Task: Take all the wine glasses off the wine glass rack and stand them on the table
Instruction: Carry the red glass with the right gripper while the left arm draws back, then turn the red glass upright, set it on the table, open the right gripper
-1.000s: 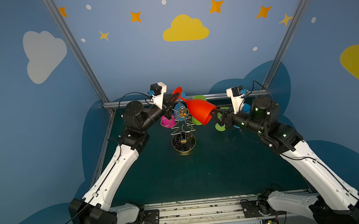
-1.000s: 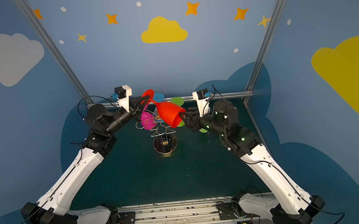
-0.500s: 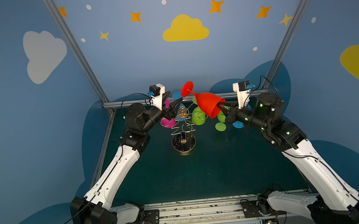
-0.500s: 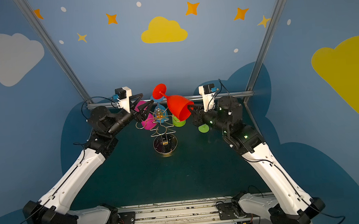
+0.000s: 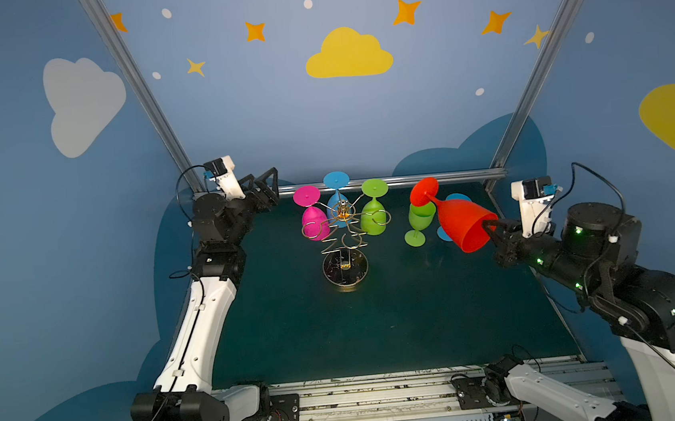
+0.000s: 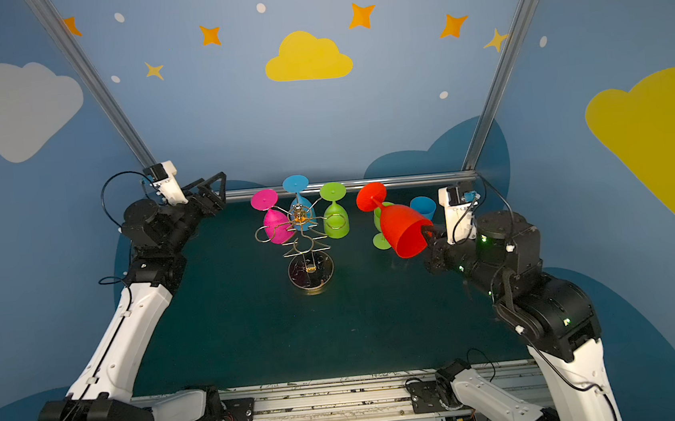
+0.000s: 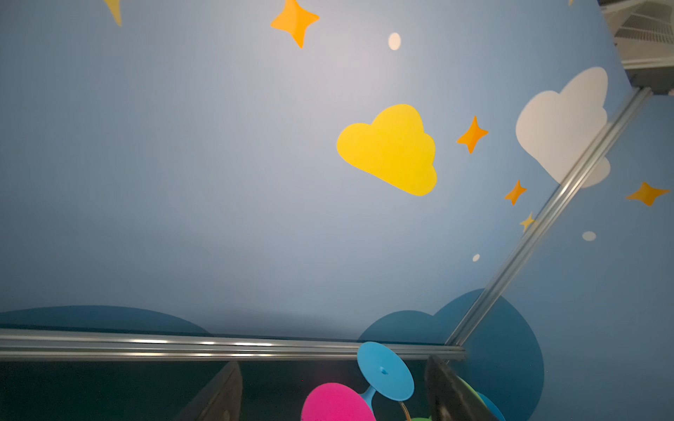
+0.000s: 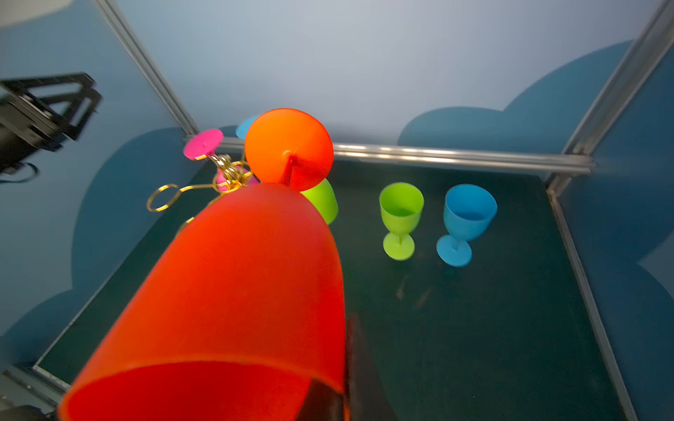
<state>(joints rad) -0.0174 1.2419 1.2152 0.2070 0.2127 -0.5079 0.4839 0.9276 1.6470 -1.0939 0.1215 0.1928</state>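
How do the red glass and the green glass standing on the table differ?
The red glass is tilted; the standing green glass is upright. The right end effector holds the red glass aloft by its rim; the standing green glass rests free on the table. Both are stemmed.

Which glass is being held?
The red wine glass, gripped at its rim by the right gripper; others hang on the rack or stand on the table.

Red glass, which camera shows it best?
Both top views: the whole red glass shows, tilted, foot up, rim pinched by the right end effector, clear of the rack. The right wrist view shows it too close, bowl large in the lower left. The left wrist view misses it.
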